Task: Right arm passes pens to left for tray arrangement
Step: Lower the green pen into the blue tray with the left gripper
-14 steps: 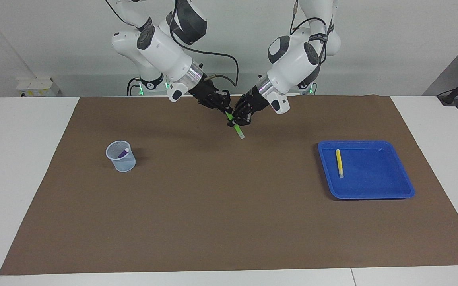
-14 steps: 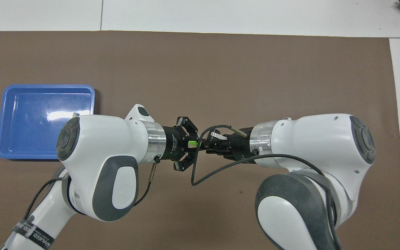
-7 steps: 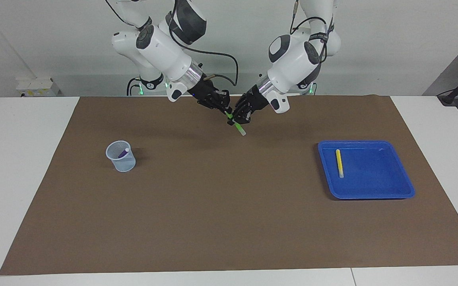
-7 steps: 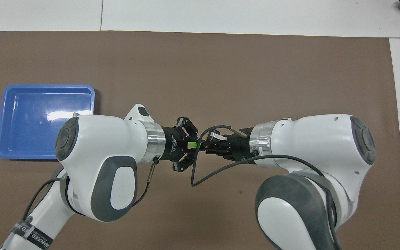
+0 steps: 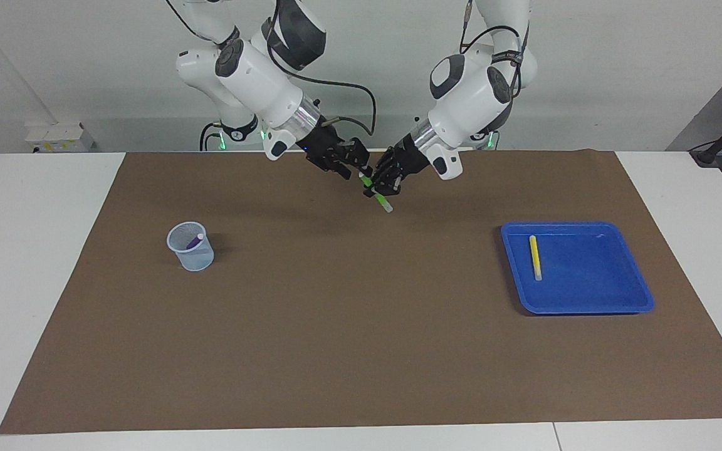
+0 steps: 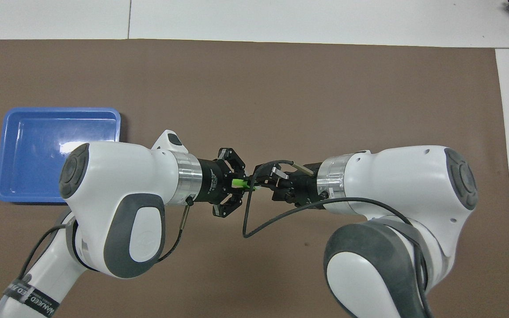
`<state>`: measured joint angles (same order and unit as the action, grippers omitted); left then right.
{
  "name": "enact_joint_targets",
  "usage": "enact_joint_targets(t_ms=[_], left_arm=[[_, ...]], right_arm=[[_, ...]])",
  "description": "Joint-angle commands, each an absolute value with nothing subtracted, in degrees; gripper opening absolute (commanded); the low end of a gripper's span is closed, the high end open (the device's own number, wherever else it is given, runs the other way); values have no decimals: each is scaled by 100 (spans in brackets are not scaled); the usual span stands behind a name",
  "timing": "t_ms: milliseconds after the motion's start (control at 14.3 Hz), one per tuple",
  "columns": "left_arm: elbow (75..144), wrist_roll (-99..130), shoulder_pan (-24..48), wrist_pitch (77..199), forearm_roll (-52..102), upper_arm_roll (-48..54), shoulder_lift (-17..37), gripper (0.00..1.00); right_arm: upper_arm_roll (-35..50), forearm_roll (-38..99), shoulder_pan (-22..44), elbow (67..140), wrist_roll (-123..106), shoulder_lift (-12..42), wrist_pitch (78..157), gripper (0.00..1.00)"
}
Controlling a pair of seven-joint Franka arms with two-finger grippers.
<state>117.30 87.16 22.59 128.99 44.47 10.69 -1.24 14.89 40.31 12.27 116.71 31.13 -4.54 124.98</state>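
Note:
Over the mat's middle, near the robots, my left gripper (image 5: 385, 186) is shut on the green pen (image 5: 380, 201), which hangs slanted, whitish end down. In the overhead view the green pen (image 6: 239, 182) sits between the left gripper's (image 6: 236, 184) fingers. My right gripper (image 5: 356, 168) is open beside the pen's upper end, a small gap apart; it also shows in the overhead view (image 6: 267, 182). The yellow pen (image 5: 534, 257) lies in the blue tray (image 5: 586, 308). The purple pen (image 5: 194, 240) stands in a cup.
The translucent pale-blue cup (image 5: 193, 254) stands on the brown mat toward the right arm's end. The tray (image 6: 2, 154) lies toward the left arm's end. In the overhead view the arms hide the cup and the yellow pen.
The left gripper has drawn the green pen a little toward its own end of the table. The right gripper has let go and stays about where it was.

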Motion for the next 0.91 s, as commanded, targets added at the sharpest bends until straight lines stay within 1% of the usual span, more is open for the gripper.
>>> enact_joint_targets(t_ms=[0,210,280,490,700,840], left_arm=[[11821,8500,2075,12683,4562,1072,-290,0],[11847,7361,1759,12000,4553,1037,-395,0],[11874,6739,1532,11675,4544,1037,-456,0],[11857,5032,837,10594,4256,1020,-554,0],[11856,4081,467,10266,3509,1020,-571,0],[11778,3265,308,10064,2746,1020,-563,0]], right_arm=[[1503,3221,1012,11725,3111,-545,12192,100],[1503,2261,731,11725,3094,-580,11691,100],[1503,2041,634,11725,2868,-589,11568,100],[1503,1259,143,11733,983,-615,11120,100],[1512,644,-455,11821,-742,-624,11013,100],[1512,361,-780,11996,-1814,-659,11109,95]])
